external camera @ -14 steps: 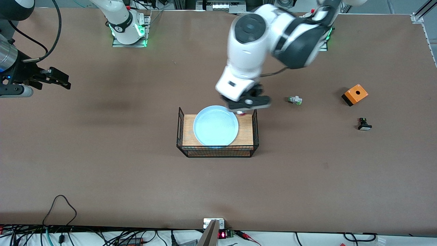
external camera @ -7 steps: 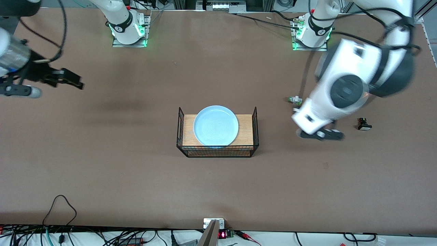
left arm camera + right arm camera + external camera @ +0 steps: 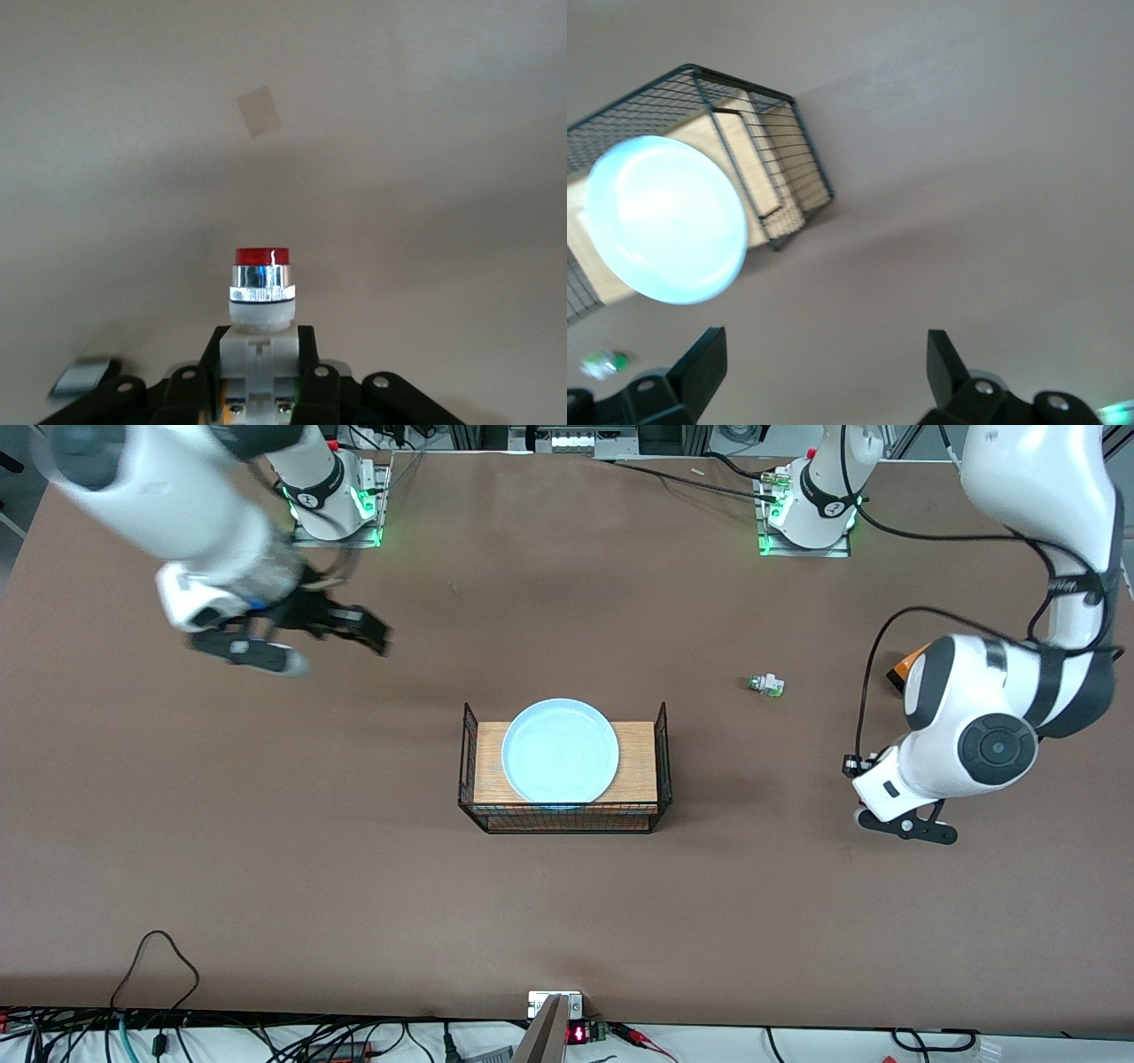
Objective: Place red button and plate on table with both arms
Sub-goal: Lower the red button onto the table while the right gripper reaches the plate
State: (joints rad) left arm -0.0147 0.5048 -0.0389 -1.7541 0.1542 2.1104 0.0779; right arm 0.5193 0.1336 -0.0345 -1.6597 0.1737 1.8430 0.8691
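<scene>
Red-capped and whitish-bodied, the red button (image 3: 260,297) sits clamped between the fingers of my left hand (image 3: 904,825), which now hangs low over bare table (image 3: 567,903) toward the left arm's end, nearer the front camera than the green-tipped button (image 3: 765,685). A second ago this hand was at the rim of the wire basket (image 3: 564,815); half a second ago it was swinging outward past the green-tipped button; so the button has been lifted clear of the basket and carried to its drop zone. In my left wrist view the cap points away from the hand over plain brown surface, apart from a small pale tape patch (image 3: 260,112). I judge the next step to be lowering and releasing.

At mid-table, the plate (image 3: 560,750) lies untouched on the wooden board (image 3: 638,766) inside the basket, exactly as in both earlier pictures.

Farthest from the camera, my right hand (image 3: 341,627), fingers spread wide and holding nothing, has swept in from the table's edge at the right arm's end toward the basket and now hovers over open table short of it. I read this as the approach for the plate; that half of the task is not yet begun.
</scene>
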